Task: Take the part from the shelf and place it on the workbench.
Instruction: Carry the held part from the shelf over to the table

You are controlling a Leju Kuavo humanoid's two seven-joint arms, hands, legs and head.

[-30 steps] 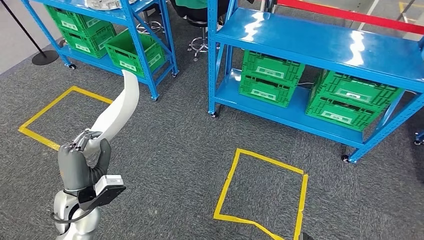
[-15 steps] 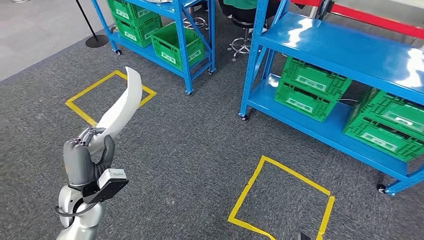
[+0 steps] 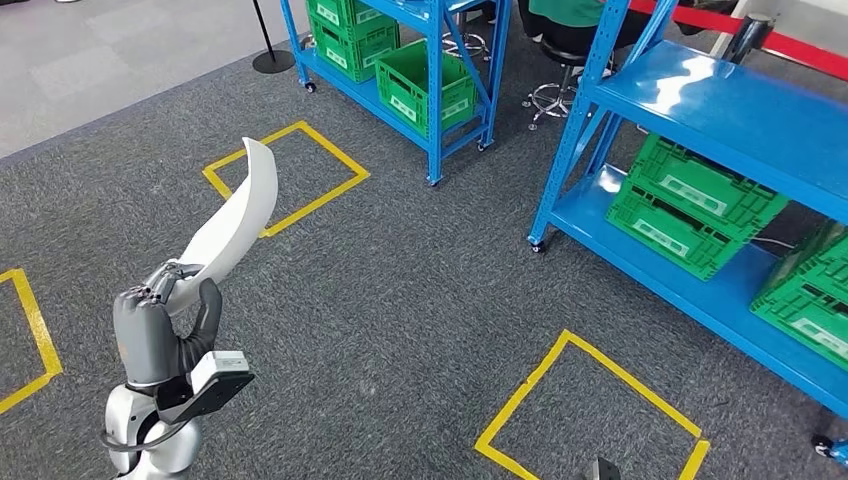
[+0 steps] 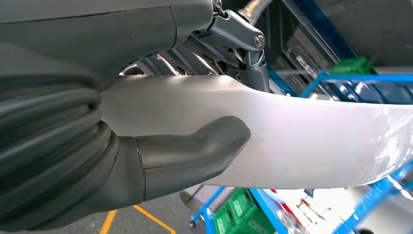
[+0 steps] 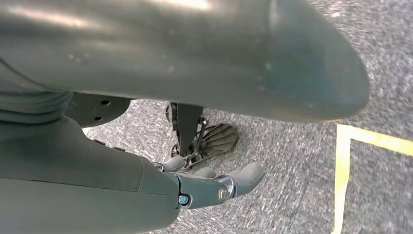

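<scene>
The carrying step is in hand: the left hand [image 3: 165,320] grips the part [image 3: 235,222], a long curved white piece, by its lower end, thumb [image 4: 195,153] pressed against one face and the darker fingers wrapped behind it, so that the part stands up and arcs forward above the grey carpet [image 3: 400,300]. The right hand [image 5: 214,187] hangs low over the floor, holding nothing, its fingers loosely bent and apart. Ahead stand blue shelves [image 3: 720,110] stacked with green crates [image 3: 690,205], with yellow taped squares [image 3: 600,410] marking the floor; which surface is the workbench cannot be told from here. The next move, as I judge it, calls for turning or walking on until the workbench comes up in front, keeping the grip firm and the long part clear of the shelf posts, then lowering it flat. Against the earlier frames, the whole scene has swept to the right and the shelves now sit further over, which is the camera turning rather than the things moving; the left hand keeps the same hold, the part at much the same tilt
</scene>
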